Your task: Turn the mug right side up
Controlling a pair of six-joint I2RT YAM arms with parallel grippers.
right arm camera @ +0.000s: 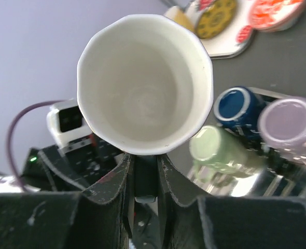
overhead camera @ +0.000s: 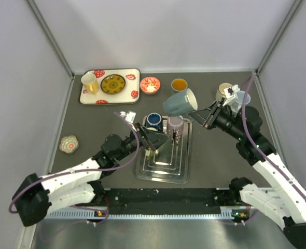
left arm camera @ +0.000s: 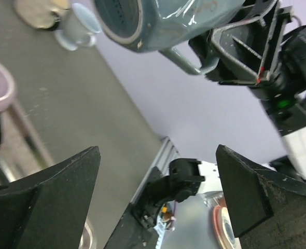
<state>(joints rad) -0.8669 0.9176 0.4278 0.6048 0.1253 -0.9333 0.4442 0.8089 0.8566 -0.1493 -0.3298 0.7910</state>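
Observation:
The grey-blue mug (overhead camera: 180,102) hangs in the air above the back of the metal drying rack (overhead camera: 163,165), tipped on its side with its mouth toward the right arm. My right gripper (overhead camera: 204,115) is shut on its handle. In the right wrist view the mug's white inside (right arm camera: 145,83) faces the camera, with the right gripper (right arm camera: 145,174) clamped on the handle below the rim. The left wrist view shows the mug (left arm camera: 158,23) from below. My left gripper (overhead camera: 152,141) stands open over the rack, its jaws wide and empty (left arm camera: 158,192).
A blue mug (overhead camera: 154,121) and a purple mug (overhead camera: 175,123) sit upside down on the rack, a green one (right arm camera: 220,150) beside them. A patterned tray (overhead camera: 135,75) with a plate and a yellow cup, a red bowl (overhead camera: 150,84) and several cups line the back.

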